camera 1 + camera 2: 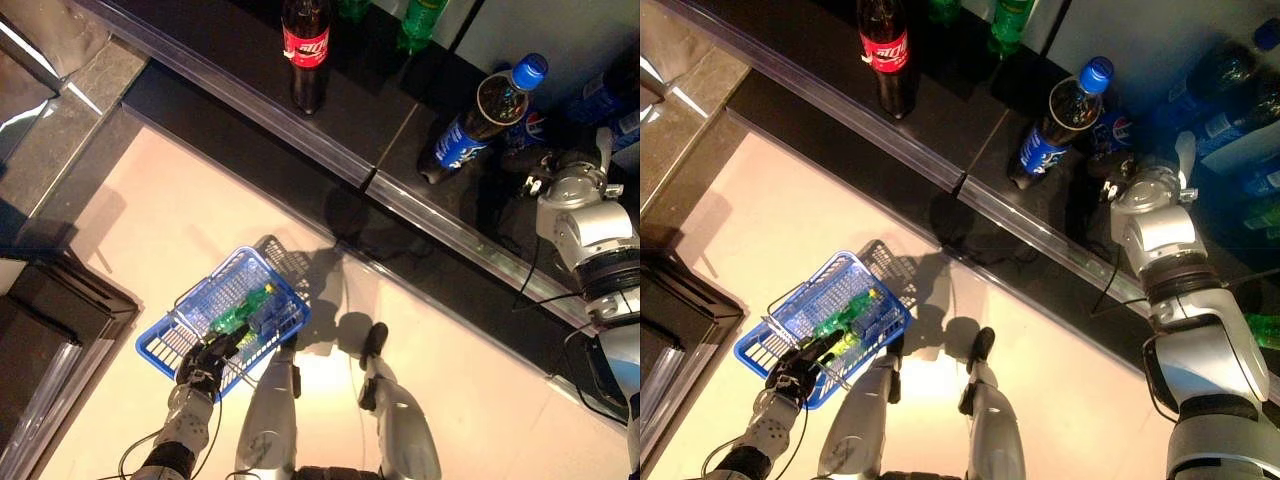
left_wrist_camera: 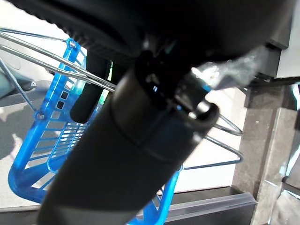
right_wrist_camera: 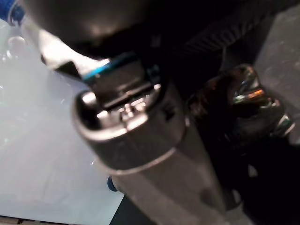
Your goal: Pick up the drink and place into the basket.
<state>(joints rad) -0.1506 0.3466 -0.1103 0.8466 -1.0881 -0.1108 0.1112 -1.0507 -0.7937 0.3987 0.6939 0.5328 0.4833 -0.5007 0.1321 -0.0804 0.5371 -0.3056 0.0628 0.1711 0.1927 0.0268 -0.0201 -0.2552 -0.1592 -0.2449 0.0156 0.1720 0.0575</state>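
— Drink: where is it?
— Green bottle (image 1: 240, 312) lies in my blue basket (image 1: 170, 345), which hangs over the pale floor (image 1: 150, 220). My left hand (image 1: 205, 362) is curled round the wire handle (image 2: 56, 63), fingers clamped on it.
— And your right hand?
— Up at the dark shelf (image 1: 340, 110), right hand (image 1: 535, 175) beside the blue-capped cola (image 1: 480, 120). It is too dark there; I cannot tell how those fingers stand.
— Anything else on the shelf?
— A red-labelled cola (image 1: 305, 50) stands upright farther left, with what look like green bottles (image 1: 420, 20) behind it.
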